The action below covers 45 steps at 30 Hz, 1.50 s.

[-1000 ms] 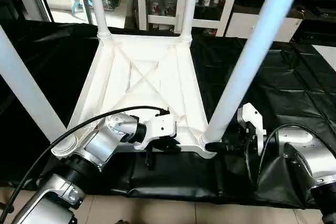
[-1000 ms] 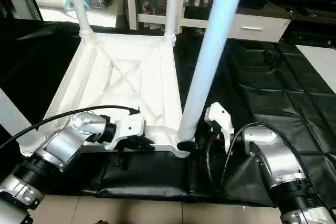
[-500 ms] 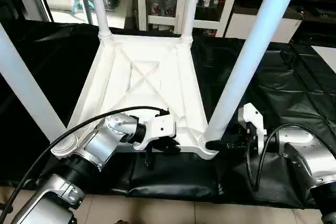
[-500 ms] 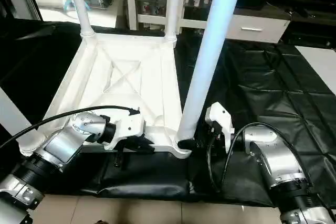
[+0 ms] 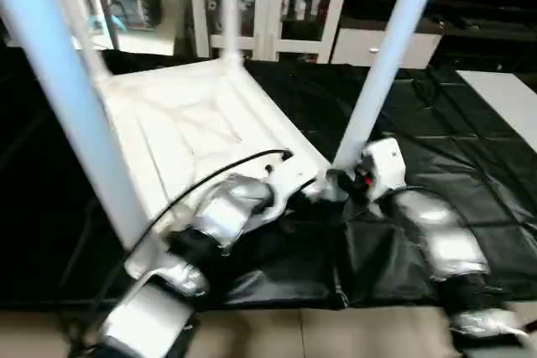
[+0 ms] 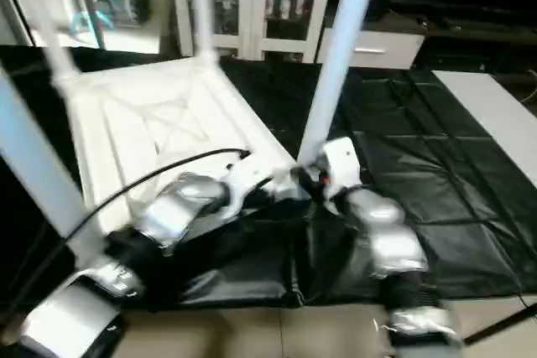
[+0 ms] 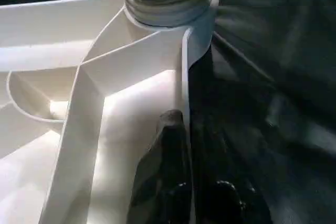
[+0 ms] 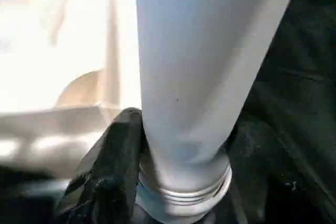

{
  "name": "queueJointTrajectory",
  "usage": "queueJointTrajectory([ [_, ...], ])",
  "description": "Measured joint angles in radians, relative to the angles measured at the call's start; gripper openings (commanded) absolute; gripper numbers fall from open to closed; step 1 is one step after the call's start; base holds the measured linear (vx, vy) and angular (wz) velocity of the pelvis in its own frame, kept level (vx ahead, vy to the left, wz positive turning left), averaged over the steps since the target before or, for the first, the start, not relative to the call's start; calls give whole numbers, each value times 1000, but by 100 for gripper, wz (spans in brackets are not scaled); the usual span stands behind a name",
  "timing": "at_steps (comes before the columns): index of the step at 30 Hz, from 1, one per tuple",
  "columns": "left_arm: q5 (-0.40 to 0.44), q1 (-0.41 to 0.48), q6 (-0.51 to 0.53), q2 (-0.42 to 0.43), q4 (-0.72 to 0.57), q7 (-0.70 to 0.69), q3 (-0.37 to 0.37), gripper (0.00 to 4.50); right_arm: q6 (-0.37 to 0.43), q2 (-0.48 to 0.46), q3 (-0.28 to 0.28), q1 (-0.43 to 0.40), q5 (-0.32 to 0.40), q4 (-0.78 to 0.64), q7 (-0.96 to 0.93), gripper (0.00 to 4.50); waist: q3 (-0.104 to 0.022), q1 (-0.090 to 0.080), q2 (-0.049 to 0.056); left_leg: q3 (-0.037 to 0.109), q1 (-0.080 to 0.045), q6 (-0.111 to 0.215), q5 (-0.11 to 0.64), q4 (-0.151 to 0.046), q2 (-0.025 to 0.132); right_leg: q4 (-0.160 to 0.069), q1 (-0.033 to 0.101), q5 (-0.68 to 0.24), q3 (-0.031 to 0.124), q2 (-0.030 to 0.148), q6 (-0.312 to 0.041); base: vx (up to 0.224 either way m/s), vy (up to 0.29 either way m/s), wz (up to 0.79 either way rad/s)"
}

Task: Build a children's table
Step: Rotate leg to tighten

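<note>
Since the earlier frame, the white plastic rectangular table top [image 5: 197, 127], lying upside down with its X-ribbed underside up, has slewed on the black sheet [image 5: 436, 115]; its near corner now sits between my two grippers.

My left gripper [image 7: 181, 182] is pressed together, pinching the thin rim wall of the top, one finger either side. My right gripper [image 8: 173, 182] straddles the base of the long white tapered tube leg [image 5: 382, 64], which stands in the round corner socket [image 7: 168, 3] just ahead of my left gripper. Its fingers [image 8: 113, 166] touch the leg's ribbed collar.

Judged step: seating this leg. The next move calls for a firm hold on the rim while the right gripper turns or presses the collar home.

Containers: the white glass-door cabinet [image 5: 268, 6], well beyond both grippers, has contents too blurred to identify.
</note>
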<state>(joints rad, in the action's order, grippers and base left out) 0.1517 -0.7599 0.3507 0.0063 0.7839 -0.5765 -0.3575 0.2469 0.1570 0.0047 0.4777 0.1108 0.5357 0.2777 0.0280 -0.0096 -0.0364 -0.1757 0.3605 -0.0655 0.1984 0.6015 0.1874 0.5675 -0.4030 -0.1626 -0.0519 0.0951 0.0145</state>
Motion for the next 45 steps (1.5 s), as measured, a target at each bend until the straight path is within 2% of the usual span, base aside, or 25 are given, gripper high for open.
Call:
queueJointTrajectory([
  [5,0,-31,-14,-25,55,41,23,0,-48,-49,-16,29,-12,49,-75,202,0,-4,4,0,4,0,0,-1,0,-1,-1,3,1,0,-4,0,0,0],
  [8,0,-32,-45,-25,64,39,20,0,-80,-42,-21,15,-13,44,-53,202,0,3,7,-1,5,0,0,-3,0,0,-1,6,1,0,-8,0,0,0],
  [9,-1,-32,-61,-25,66,32,11,0,-81,-29,-35,-5,6,21,-21,202,0,9,8,-1,5,0,0,-5,0,0,-1,6,1,0,-8,0,0,0],
  [11,1,-31,-81,-21,66,19,5,0,-85,-7,-46,-29,29,-9,32,269,1,19,9,-2,4,0,0,-6,1,4,-2,8,1,0,-9,0,0,0],
  [12,5,-32,-98,-1,66,19,5,0,-92,10,-34,-55,40,-46,89,269,2,17,8,-4,5,0,0,-6,1,9,-3,8,3,0,-9,0,0,0],
  [13,11,-32,-116,39,66,28,11,0,-101,20,-1,-88,51,-77,164,274,4,7,6,-3,3,0,0,-6,4,12,-4,9,2,-3,-7,0,0,0],
  [14,16,-32,-126,62,66,33,21,0,-101,22,16,-108,54,-83,200,274,4,4,6,3,4,-1,0,-6,4,11,-6,9,-4,-4,-7,0,0,0],
  [15,20,-32,-138,74,64,33,28,0,-101,22,34,-126,56,-83,225,281,5,2,7,9,6,-1,0,-6,5,10,-8,10,-11,-3,-7,17,-34,-22],
  [17,22,-32,-153,89,56,24,32,0,-100,35,44,-140,57,-82,258,309,7,4,11,9,11,-1,0,-7,6,11,-15,15,-13,-2,-11,0,0,0],
  [21,17,16,-230,135,-10,-114,8,0,-100,137,31,-134,74,-125,335,341,7,29,19,4,9,0,-1,-15,6,11,-16,16,-13,-1,-15,0,0,0],
  [24,-13,87,-334,238,-110,-306,-33,0,-95,258,41,-154,80,-202,474,360,7,59,22,3,6,5,-3,-17,8,11,-15,12,-14,-2,-15,0,0,0],
  [25,-20,96,-357,260,-125,-352,-41,0,-94,296,41,-164,81,-215,513,371,7,70,22,0,4,5,-3,-17,11,11,-15,12,-14,-2,-15,0,0,0],
  [27,-29,103,-389,277,-144,-415,-54,0,-85,337,45,-175,84,-234,586,382,8,77,20,-13,6,0,-3,-14,17,11,-14,12,-12,-1,-15,0,0,0],
  [29,-37,113,-386,275,-173,-447,-74,0,-71,354,53,-200,105,-276,659,410,8,76,20,-24,6,-2,-1,-12,19,11,-14,12,-8,2,-15,0,0,0],
  [35,-76,175,-355,321,-290,-578,-80,0,4,440,84,-258,197,-370,834,446,9,70,17,-27,5,-1,0,-10,17,11,-14,12,-1,1,-15,0,0,0],
  [38,-86,185,-341,322,-316,-625,-94,0,3,439,112,-248,192,-379,850,446,9,73,17,-27,5,-1,-1,-10,18,12,-14,12,-1,0,-15,0,0,0],
  [41,-88,191,-334,323,-333,-644,-103,0,-21,411,134,-234,149,-362,845,446,9,73,17,-27,6,-2,-1,-10,18,12,-14,12,0,0,-15,0,0,0],
  [45,-89,198,-323,331,-352,-650,-101,0,-30,412,143,-222,135,-355,847,446,10,69,15,-28,6,-2,-1,-9,18,12,-14,12,2,0,-15,0,0,0],
])
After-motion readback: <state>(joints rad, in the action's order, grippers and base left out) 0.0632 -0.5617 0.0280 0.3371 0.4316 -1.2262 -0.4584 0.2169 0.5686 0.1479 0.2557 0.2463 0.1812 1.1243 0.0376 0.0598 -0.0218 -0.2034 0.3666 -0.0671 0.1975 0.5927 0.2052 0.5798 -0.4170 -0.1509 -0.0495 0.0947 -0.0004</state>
